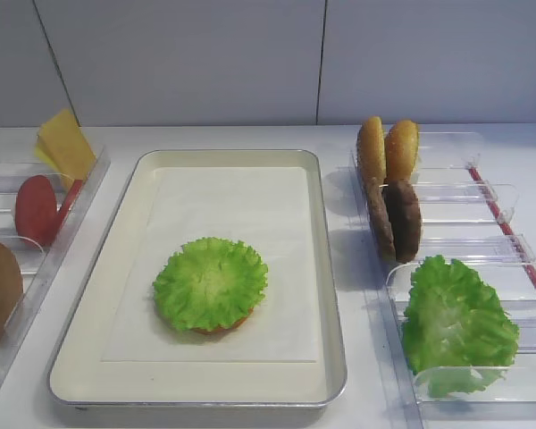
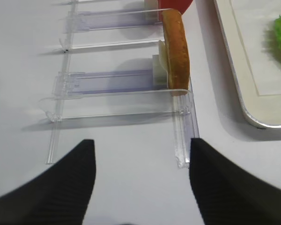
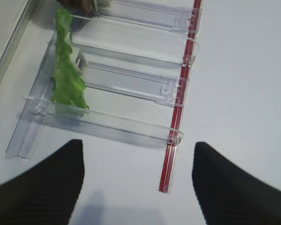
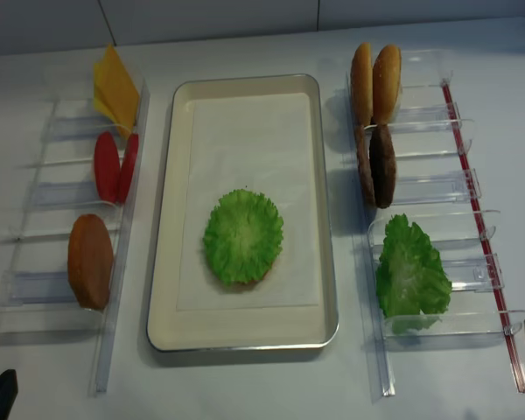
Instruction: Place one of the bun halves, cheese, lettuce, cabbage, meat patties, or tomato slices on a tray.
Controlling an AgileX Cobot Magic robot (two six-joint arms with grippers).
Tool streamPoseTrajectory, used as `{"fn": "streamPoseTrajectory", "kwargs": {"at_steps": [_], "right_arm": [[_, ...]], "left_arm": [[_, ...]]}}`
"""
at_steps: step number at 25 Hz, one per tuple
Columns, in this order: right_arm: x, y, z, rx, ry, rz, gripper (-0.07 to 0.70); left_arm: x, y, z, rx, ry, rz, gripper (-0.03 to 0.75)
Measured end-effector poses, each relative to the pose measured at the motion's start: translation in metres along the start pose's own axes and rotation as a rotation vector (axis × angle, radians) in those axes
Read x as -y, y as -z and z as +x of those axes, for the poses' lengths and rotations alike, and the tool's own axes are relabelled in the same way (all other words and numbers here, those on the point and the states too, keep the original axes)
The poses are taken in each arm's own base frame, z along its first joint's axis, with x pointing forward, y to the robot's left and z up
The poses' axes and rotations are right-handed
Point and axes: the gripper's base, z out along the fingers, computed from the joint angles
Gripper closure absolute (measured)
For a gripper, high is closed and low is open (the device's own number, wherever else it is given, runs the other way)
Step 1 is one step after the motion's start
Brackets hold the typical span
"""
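Observation:
The cream tray [image 1: 125,268] holds a frilly green lettuce [image 1: 210,283] leaf lying on a bun half whose edge peeks out beneath it. In the left rack stand cheese [image 4: 115,87], tomato slices [image 4: 114,166] and a bun half [image 2: 175,51]. The right rack holds two bun halves [image 4: 374,83], meat patties [image 4: 376,164] and the cabbage [image 3: 65,70] leaf stack. My left gripper [image 2: 143,180] is open over bare table, short of the left rack's near end. Over the table just before the right rack, my right gripper [image 3: 138,187] is open and holds nothing.
Clear plastic racks [image 3: 131,84] flank the tray, the right one with a red strip [image 3: 175,122] along its outer edge. The tray's rim [image 2: 253,101] lies to the right of the left gripper. A pale wall [image 1: 250,54] runs behind the table.

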Motion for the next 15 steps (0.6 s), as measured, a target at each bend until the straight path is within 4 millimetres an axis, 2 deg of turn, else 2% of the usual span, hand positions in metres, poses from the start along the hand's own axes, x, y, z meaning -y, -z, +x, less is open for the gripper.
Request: {"fn": "streamPoseTrajectory", "kwargs": {"at_steps": [3, 9, 15], "right_arm": [[0.000, 0.009, 0.009, 0.075, 0.009, 0.025, 0.125], [0.000, 0.012, 0.031, 0.146, 0.005, 0.039, 0.128], [-0.001, 0.025, 0.046, 0.269, 0.020, 0.055, 0.133]], "left_arm": [[0.000, 0.000, 0.000, 0.000, 0.000, 0.000, 0.291], [0.000, 0.000, 0.000, 0.000, 0.000, 0.000, 0.291], [0.000, 0.000, 0.000, 0.000, 0.000, 0.000, 0.291]]}}
